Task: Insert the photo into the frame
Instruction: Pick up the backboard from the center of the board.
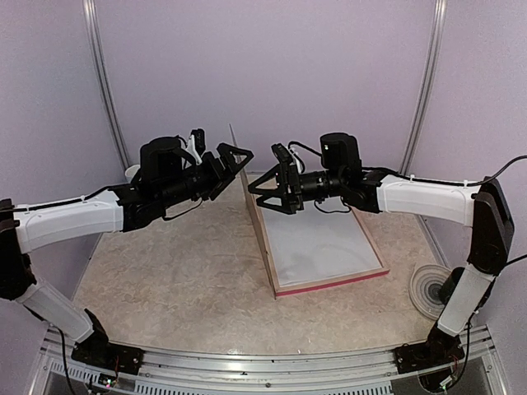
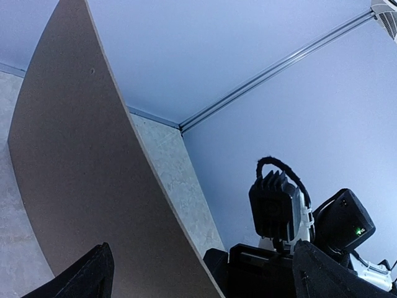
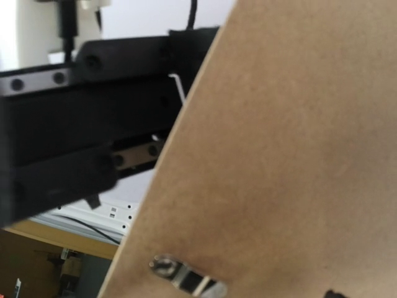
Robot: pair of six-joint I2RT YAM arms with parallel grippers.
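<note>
Frame partly hidden by right claw, backing board edge-on

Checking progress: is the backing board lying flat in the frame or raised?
Raised: the backing board stands nearly on edge along the left rail of the frame, not flat inside it.

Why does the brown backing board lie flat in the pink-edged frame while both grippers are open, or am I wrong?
Not flat: the backing board stands on edge along the frame's side, as the top view shows. The left gripper and right gripper are open.
</note>
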